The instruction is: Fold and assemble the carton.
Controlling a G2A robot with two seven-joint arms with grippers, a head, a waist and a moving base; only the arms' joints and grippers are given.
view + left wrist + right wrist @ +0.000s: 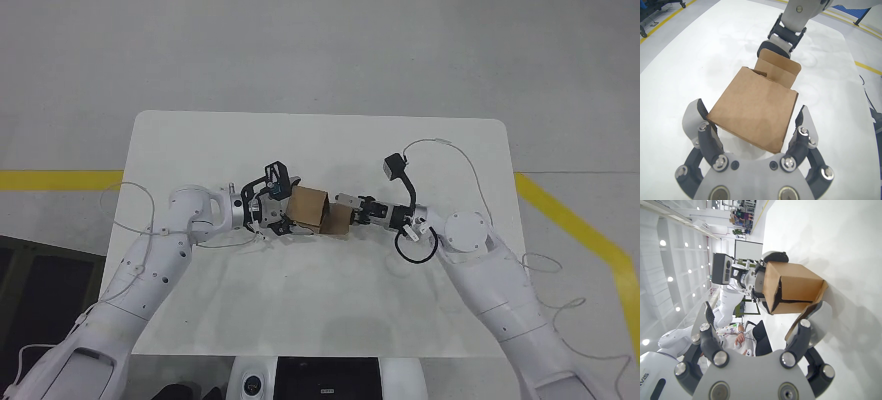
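Carton (310, 208) (755, 108) (793, 285) is between the open fingers of my left gripper (283, 207) (751, 111) (770, 283), one finger at each of two opposite sides, one pad touching cardboard. It's a brown box, body already squared up, over the middle of the table (330, 300). Its underside is clear of the tabletop. The end facing away from the left gripper is open, with one rounded flap (338, 222) (780, 66) (800, 317) sticking out. Just past that, my right gripper (350, 208) (780, 51) (763, 307) faces the left one across the carton, fingers spread wide and gripping nothing. One finger (819, 313) lies against the flap's outer face, the other well off to the side in open air. Beyond the white table is grey floor, with yellow floor tape (60, 180) running past both ends.
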